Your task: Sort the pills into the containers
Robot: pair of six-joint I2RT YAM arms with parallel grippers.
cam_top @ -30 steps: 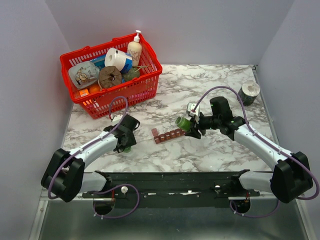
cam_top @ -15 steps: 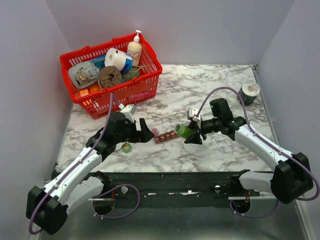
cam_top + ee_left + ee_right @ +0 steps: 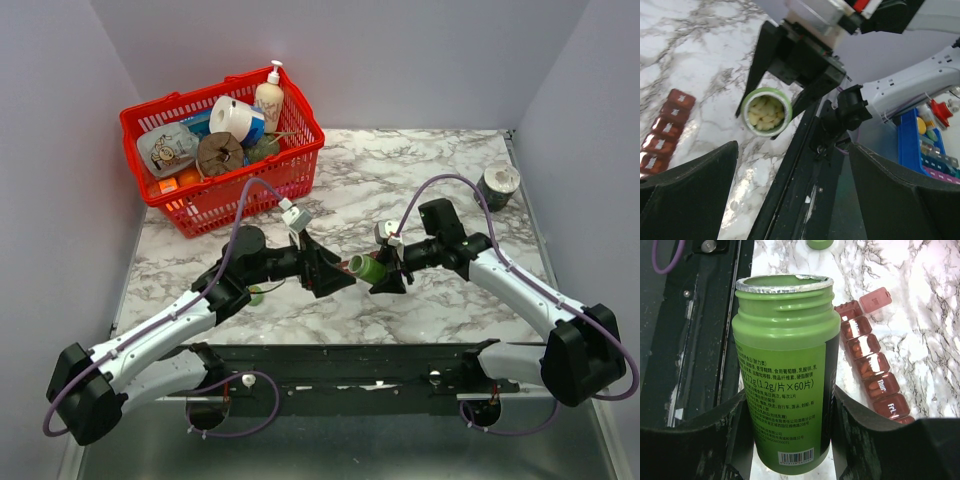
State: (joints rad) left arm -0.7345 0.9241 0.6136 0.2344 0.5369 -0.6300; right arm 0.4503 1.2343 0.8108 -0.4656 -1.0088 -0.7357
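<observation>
Right fingers [image 3: 700, 440] clamped on open green pill bottle [image 3: 785, 365].
Left fingers [image 3: 685, 195] apart, empty, facing bottle mouth; pill organiser [image 3: 871, 367] on worktop [image 3: 920, 300] alongside.

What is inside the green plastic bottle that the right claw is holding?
In the left wrist view, the open mouth of the green plastic bottle shows pale yellow tablets near the rim. How deep they go is hidden by the top layer and the opaque wall.
</observation>
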